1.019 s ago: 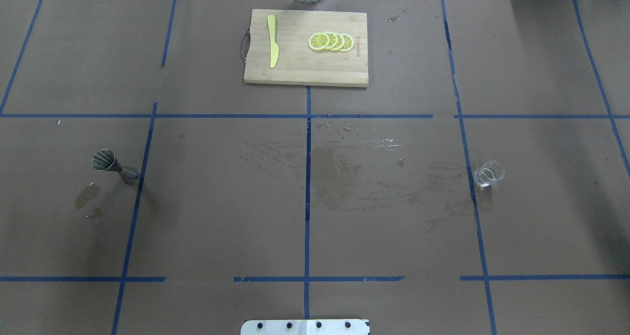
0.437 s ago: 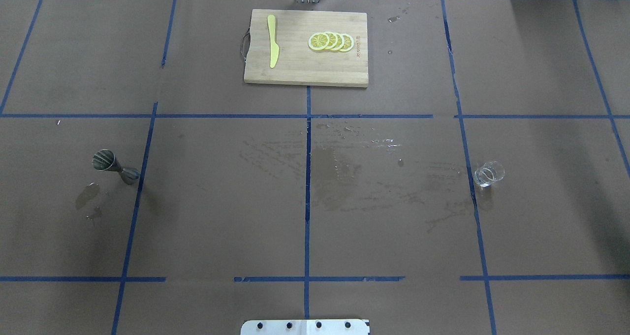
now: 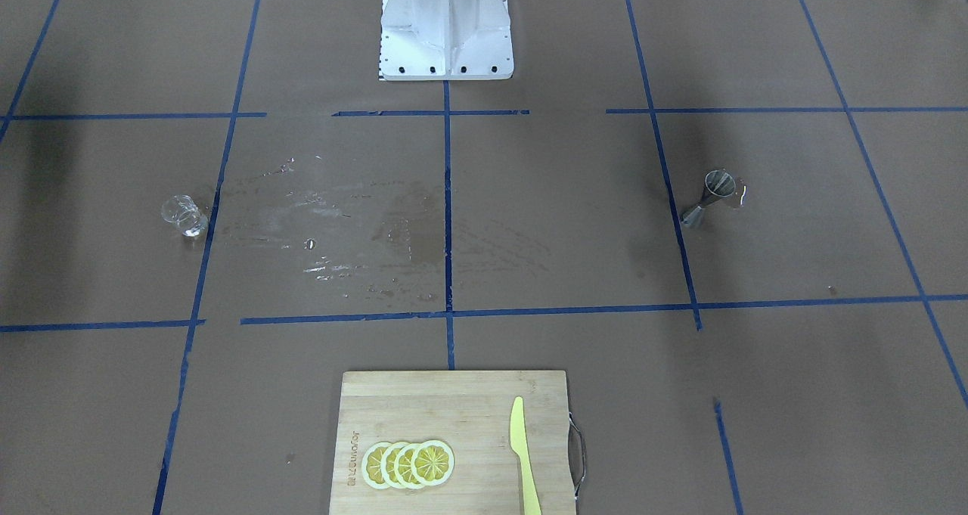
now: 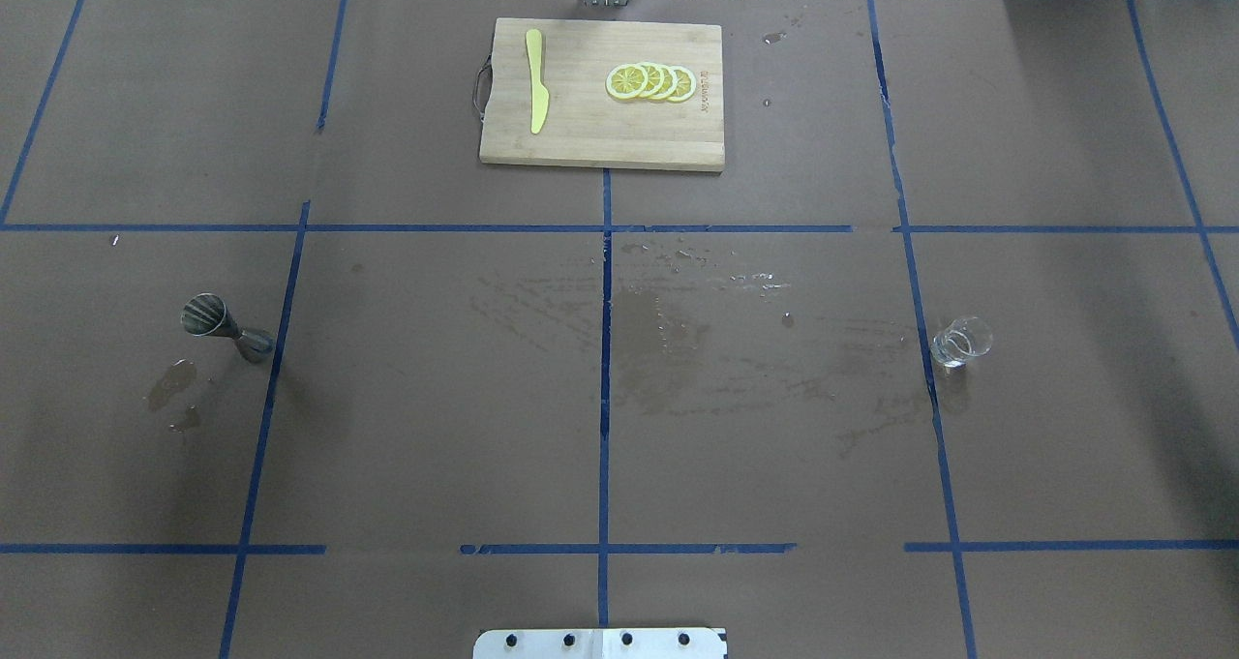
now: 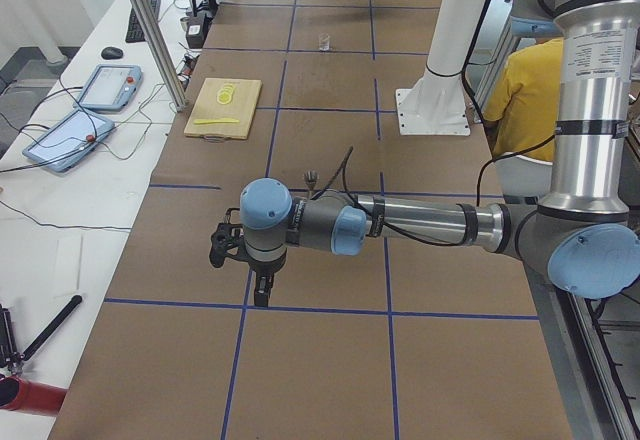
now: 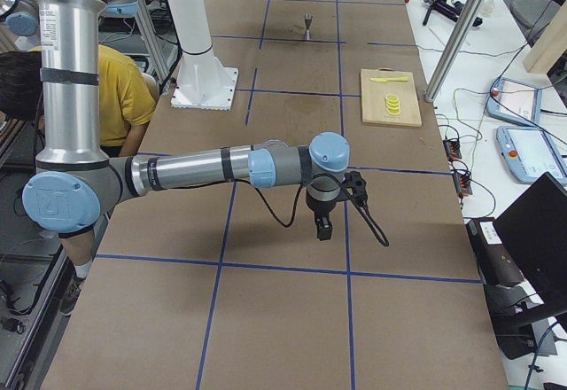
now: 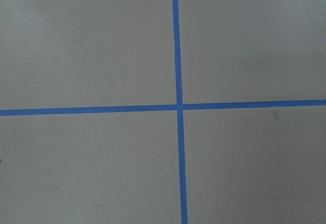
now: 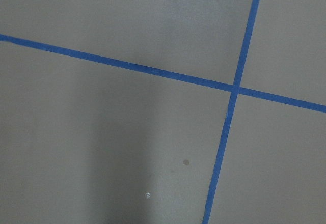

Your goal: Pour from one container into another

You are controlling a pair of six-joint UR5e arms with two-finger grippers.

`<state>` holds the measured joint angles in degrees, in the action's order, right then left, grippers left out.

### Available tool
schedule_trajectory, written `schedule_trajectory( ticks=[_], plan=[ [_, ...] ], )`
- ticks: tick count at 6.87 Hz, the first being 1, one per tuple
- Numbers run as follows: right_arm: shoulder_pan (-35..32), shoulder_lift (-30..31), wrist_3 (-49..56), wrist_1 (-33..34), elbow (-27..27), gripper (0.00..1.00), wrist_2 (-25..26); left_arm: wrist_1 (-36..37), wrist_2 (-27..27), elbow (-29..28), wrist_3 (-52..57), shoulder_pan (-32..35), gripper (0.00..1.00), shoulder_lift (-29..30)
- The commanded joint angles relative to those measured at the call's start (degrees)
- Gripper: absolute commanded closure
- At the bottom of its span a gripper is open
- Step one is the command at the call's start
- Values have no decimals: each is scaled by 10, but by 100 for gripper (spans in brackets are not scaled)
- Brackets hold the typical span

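A metal jigger (image 4: 218,327) (image 3: 711,196) (image 6: 307,25) stands upright on the robot's left side of the table. A small clear glass (image 4: 961,342) (image 3: 185,216) (image 5: 325,42) stands on the right side. Neither gripper appears in the overhead or front views. My left gripper (image 5: 262,293) shows only in the exterior left view, hanging high over a tape crossing near that end of the table. My right gripper (image 6: 323,228) shows only in the exterior right view, high over the paper at the opposite end. I cannot tell whether either is open or shut. Both wrist views show only brown paper and blue tape.
A wooden cutting board (image 4: 581,127) with lemon slices (image 4: 650,82) and a yellow knife (image 4: 535,94) lies at the far middle. Wet patches (image 4: 668,340) mark the centre. The robot's white base (image 3: 446,23) stands at the near edge. A person in yellow (image 5: 520,90) sits behind it.
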<state>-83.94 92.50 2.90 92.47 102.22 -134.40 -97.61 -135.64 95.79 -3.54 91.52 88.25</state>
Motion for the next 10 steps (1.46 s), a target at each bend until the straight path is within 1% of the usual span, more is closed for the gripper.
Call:
schedule_trajectory(
  ticks=[1,2,3,4,5,6,7,8,9,10],
  plan=[
    [10,0,-1,-1,2,0,-2,-86,-20,31,-77,-20,0,-1],
    [11,-1,-2,-15,3,0,-3,-166,-36,29,-93,-48,0,-7],
    [21,-1,-1,-74,-16,0,1,-227,-36,40,-102,-95,0,-16],
    [22,4,-1,-150,-38,0,-2,-291,-22,68,-223,-126,0,-18],
    [22,21,-2,-211,-47,0,-2,-369,57,68,-280,-203,0,-36],
    [22,22,-3,-234,-47,0,-9,-423,170,71,-352,-303,0,-36],
    [22,28,-3,-236,-55,0,-48,-458,250,85,-420,-364,1,-42],
    [22,28,-3,-236,-57,0,-85,-478,259,127,-479,-391,0,-88],
    [22,29,-3,-236,-57,0,-116,-508,320,164,-515,-438,0,-129],
    [23,28,-3,-236,-57,0,-118,-510,415,173,-590,-506,0,-135]
  ],
)
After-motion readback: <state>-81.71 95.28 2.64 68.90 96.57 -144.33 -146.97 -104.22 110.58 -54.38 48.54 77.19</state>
